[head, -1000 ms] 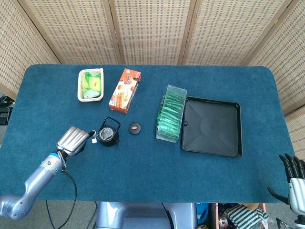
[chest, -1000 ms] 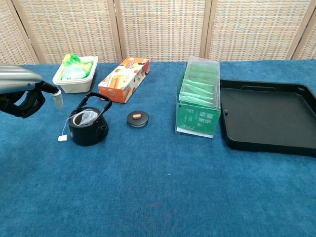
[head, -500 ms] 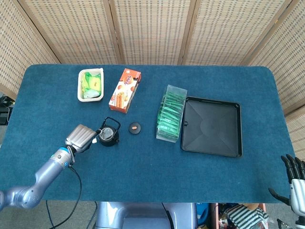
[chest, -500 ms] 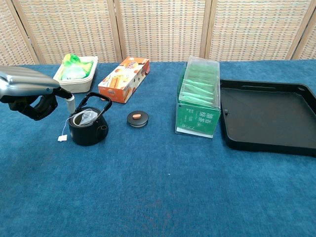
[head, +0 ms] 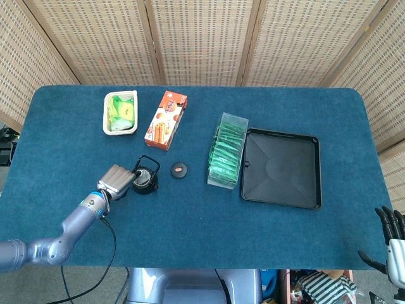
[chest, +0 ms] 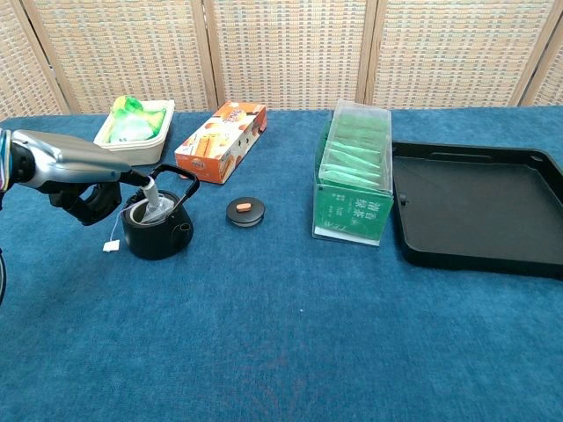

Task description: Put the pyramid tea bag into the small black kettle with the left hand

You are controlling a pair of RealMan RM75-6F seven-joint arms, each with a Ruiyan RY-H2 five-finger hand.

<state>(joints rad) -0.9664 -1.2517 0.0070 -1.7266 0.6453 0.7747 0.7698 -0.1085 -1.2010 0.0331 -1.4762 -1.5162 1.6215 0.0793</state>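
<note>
**Chest view: fingertip reaches the tea bag**

Left hand (chest: 84,176) has moved in from the bench edge; a fingertip touches the tea bag (chest: 155,204) in the kettle (chest: 157,229) mouth, tag (chest: 110,246) dangling outside. Light and soft, it is best held by its top. Right hand (head: 393,244) hangs idle, fingers spread.

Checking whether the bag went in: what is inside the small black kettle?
In the small black kettle a pale pyramid tea bag shows at the opening, its tag lying outside on the cloth. The left hand reaches a fingertip over it; the kettle's depths are hidden.
</note>
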